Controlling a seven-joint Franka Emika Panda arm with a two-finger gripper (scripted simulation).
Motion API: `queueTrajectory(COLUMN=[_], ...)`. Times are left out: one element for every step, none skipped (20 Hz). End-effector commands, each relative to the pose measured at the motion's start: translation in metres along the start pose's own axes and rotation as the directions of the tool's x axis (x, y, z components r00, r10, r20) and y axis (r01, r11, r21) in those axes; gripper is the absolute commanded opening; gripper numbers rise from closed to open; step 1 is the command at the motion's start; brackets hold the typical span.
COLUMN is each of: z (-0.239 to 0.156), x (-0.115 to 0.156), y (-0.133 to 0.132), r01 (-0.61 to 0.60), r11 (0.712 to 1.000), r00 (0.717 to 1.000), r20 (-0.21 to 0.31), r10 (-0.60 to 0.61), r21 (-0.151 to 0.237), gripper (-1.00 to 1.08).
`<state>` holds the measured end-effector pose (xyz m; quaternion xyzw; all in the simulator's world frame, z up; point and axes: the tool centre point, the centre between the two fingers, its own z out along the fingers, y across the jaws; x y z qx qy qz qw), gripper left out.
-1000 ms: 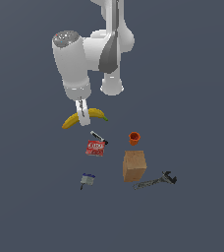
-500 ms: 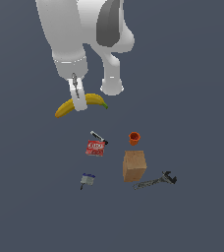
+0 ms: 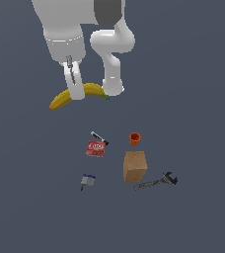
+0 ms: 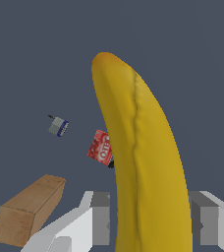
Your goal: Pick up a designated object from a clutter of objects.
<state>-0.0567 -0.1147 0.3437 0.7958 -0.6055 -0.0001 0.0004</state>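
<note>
- We saw the end effector (image 3: pixel 75 86) clamped on the banana (image 3: pixel 92 90) near its middle, holding it in the air well above the rest of the clutter.
- In the exterior view the banana lay roughly level in the grip, its blunt yellow end toward the exterior view's left and its dark greenish tip toward the exterior view's right.
- We noted that the white arm filled the upper part of that view, with one finger (image 3: pixel 76 89) crossing the front of the banana.
- In the wrist view the banana (image 4: pixel 143 162) ran lengthwise through the picture, and a grey-and-white finger (image 4: pixel 100 221) sat on each side of it, pressed against the fruit.
- On the dark grey counter (image 3: pixel 193 74) below, the red packet (image 3: pixel 96 148) lay flat, with the black marker (image 3: pixel 99 138) just beside it, at the edge nearer the arm.
- The orange cup (image 3: pixel 134 139) stood upright, near the marker and to the exterior view's right of it.
- The tan wooden block (image 3: pixel 134 167) stood just below the cup in that view, and the dark wrench (image 3: pixel 156 182) lay at the block's lower right corner; we could not tell whether the two touched.
- The small grey-blue tool (image 3: pixel 88 181) lay apart from the others, below the packet in the exterior view.
- From the wrist camera we also made out the packet (image 4: pixel 100 147), partly hidden behind the banana, the block (image 4: pixel 28 210) and the grey-blue tool (image 4: pixel 58 126).
</note>
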Motion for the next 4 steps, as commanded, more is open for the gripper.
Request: queueTrajectory(z=[-0.0068, -0.0081, -0.0088, -0.009], x=[0.0003, 0.0003, 0.0003, 0.0003], y=[-0.0016, -0.0019, -0.002, -0.0021], r01=[0.0, 0.0, 0.0, 0.0], r11=[1.0, 1.0, 1.0, 1.0], r00=[1.0, 1.0, 1.0, 1.0], r20=[0.0, 0.0, 0.0, 0.0], r10=[0.0, 0.0, 0.0, 0.0], r21=[0.001, 0.001, 0.001, 0.001], gripper=[-1.0, -1.0, -1.0, -1.0])
